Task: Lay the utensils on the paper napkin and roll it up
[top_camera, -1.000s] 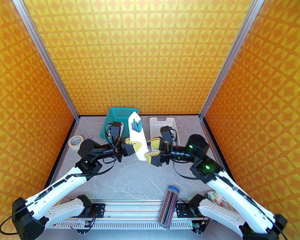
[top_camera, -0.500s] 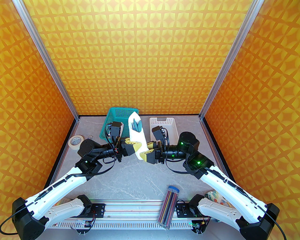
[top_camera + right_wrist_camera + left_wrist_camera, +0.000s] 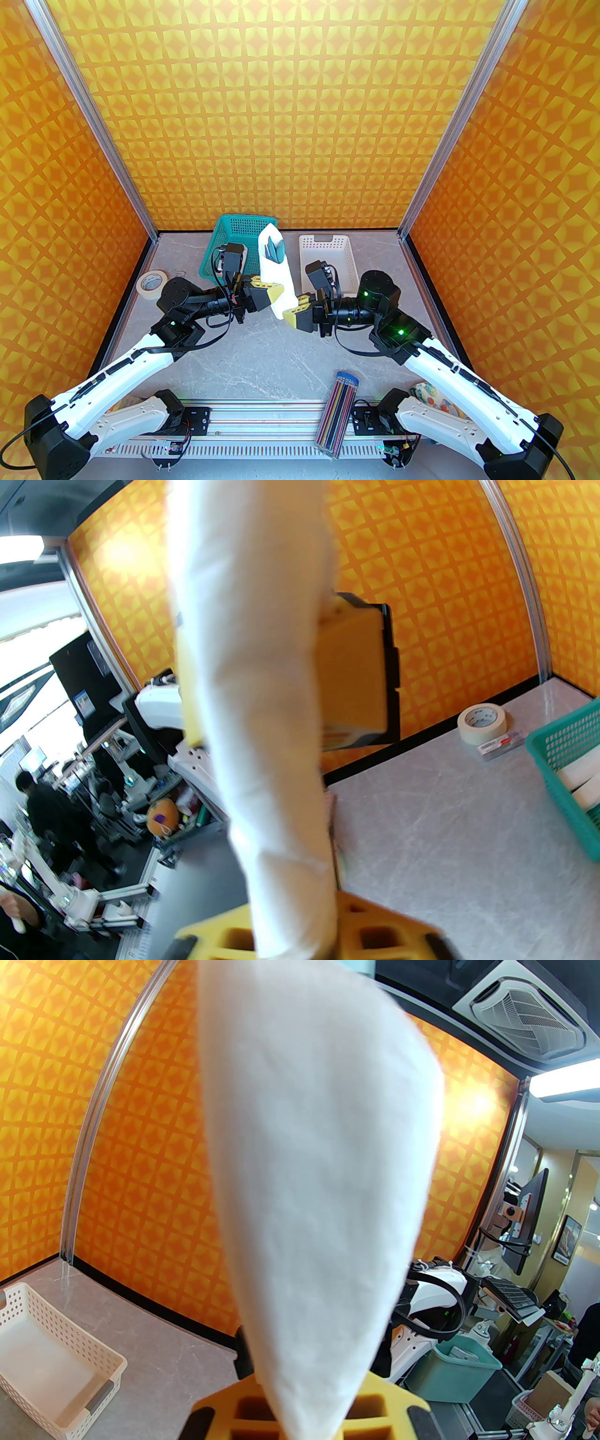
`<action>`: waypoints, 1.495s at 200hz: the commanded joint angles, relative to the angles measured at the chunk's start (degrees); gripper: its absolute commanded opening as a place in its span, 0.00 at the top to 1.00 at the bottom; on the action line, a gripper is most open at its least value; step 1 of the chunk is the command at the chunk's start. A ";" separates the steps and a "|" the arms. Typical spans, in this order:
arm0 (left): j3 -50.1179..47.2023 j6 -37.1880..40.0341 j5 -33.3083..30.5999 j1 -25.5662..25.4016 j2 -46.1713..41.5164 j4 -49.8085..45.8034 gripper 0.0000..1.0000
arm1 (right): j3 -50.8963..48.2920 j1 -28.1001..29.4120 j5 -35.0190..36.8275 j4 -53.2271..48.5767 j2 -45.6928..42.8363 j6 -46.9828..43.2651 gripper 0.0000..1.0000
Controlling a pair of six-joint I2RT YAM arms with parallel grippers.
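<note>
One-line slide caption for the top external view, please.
Left hand and right hand clamp the rolled paper napkin, utensils poking from its top.

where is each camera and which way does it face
Top external: above and behind the arms, looking down at the table; both arms show, jaws shut on the napkin roll.
Left wrist: on the left arm, facing right toward the white basket; own jaws at bottom.
Right wrist: on the right arm, facing left toward the tape and teal basket; own jaws at bottom.
Both wrist views share the roll.
</note>
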 commanded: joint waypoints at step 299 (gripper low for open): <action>4.68 1.07 -1.50 1.40 1.70 -5.44 1.00 | 4.67 0.71 5.45 -6.14 2.28 -7.32 0.59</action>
